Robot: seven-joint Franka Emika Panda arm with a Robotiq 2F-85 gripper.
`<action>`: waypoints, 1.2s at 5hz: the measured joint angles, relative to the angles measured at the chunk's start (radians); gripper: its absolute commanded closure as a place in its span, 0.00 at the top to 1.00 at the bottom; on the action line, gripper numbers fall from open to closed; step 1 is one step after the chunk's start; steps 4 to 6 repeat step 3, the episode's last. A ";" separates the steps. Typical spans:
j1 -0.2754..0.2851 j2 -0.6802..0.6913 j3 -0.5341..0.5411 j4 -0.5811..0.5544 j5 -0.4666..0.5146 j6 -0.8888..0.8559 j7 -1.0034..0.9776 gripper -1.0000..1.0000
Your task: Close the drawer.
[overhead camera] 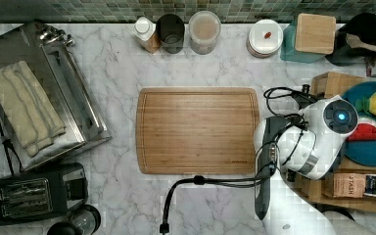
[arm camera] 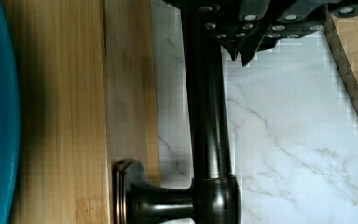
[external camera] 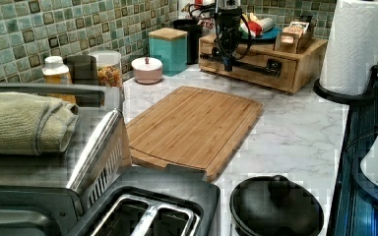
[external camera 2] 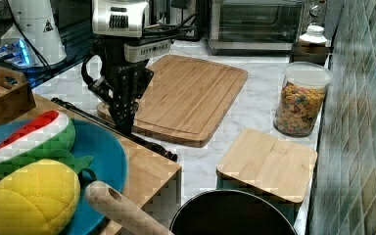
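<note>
My gripper hangs at the black bar handle of the drawer, under the fruit tray across from the cutting board. It does not pinch the bar. The drawer looks nearly shut; next comes a straight push inward.

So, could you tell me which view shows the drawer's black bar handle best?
The wrist view: the handle runs close up past the drawer front, with the gripper alongside. The left view shows it small and distant; in the right view the arm covers part of it.
</note>
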 measured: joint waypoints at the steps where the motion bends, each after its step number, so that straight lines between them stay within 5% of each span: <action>1: 0.000 -0.001 -0.001 0.000 -0.001 0.000 0.000 0.00; 6: 0.005 -0.001 -0.008 -0.002 0.000 0.000 0.000 0.00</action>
